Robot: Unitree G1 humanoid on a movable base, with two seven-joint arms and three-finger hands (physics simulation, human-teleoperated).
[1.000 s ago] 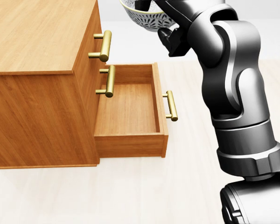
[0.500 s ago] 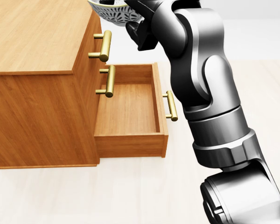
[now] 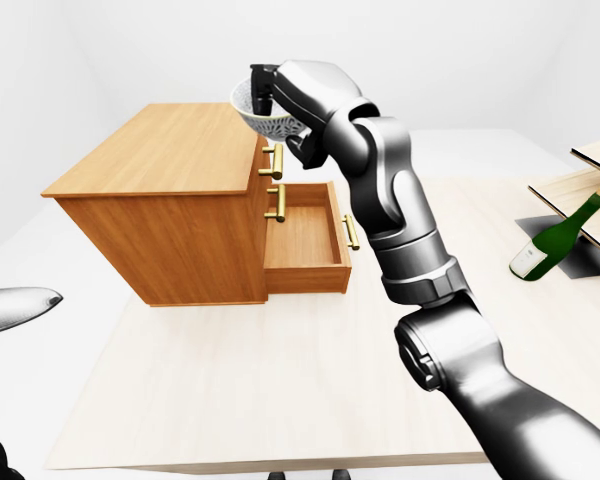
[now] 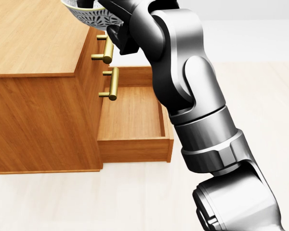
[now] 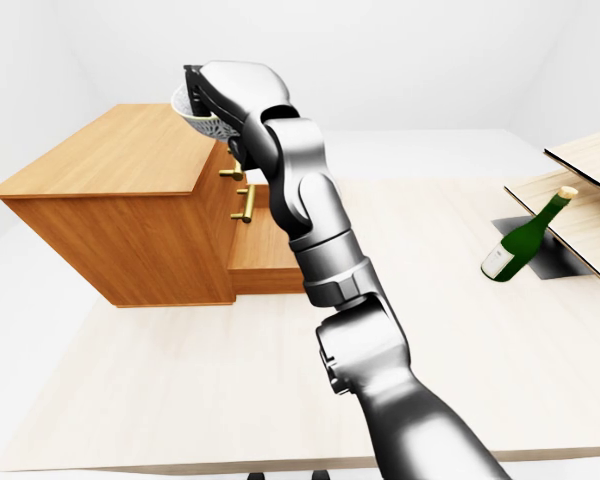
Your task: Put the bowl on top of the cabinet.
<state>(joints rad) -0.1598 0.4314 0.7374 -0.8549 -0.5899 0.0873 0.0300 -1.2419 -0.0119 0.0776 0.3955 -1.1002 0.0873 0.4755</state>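
Bowl (image 3: 263, 118) gripped by right hand (image 3: 280, 88) above cabinet (image 3: 170, 150) edge

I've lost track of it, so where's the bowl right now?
In the left-eye view the bowl is top centre, held in the right hand above the right edge of the cabinet top, over the open drawer.

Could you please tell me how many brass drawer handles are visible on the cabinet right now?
3. The top handle and middle handle sit on the closed drawers; the bottom handle is on the open drawer, hidden behind the arm in the head view.
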